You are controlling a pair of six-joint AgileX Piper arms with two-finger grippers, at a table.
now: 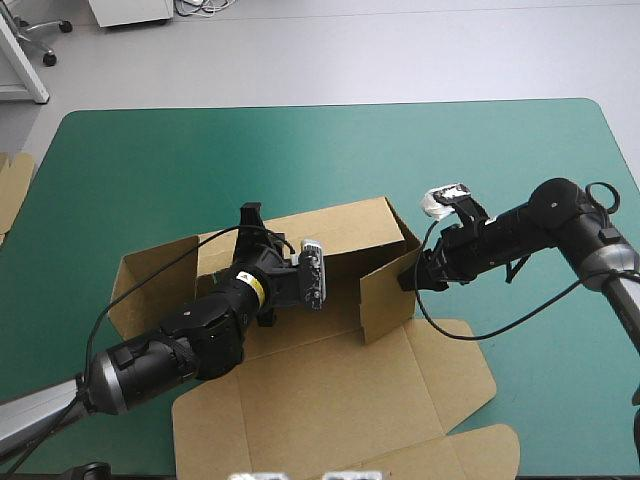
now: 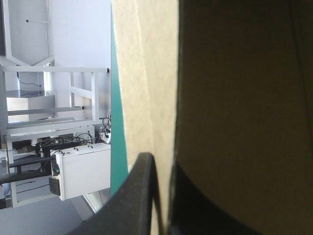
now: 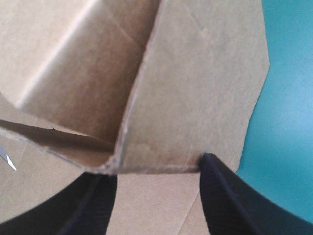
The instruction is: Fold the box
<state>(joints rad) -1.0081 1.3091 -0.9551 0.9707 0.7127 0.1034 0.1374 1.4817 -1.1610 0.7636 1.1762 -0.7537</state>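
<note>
1. Nearest the robot, the lid of the brown box lies flat on the teal-green table, its end flaps spread and untucked. This part looks untouched.
2. The left arm slants in from the near left corner, low over the box's floor, with its wrist rolled over.
3. The left gripper is on the top edge of the far wall, toward that wall's left end. In its wrist view the left gripper has its black fingers all but together, with the sheet of board clamped between them.
4. Three sides are up: the left side wall, the far wall and the right side flap. The left wall leans outward, and none looks tucked or locked. By my estimate the task is about half done: the walls must be squared and tucked, and the lid is yet to be dealt with.
5. The right arm reaches in low from the right edge, elbow bent. The right gripper is at the outer face of the right side flap.
6. In its own view the right gripper has its fingers apart. The flap's lower edge spans the gap and touches one fingertip, so it is bracing the flap, not gripping it.
7. A piece of loose board shows at the table's left edge, well apart from the box.
</note>
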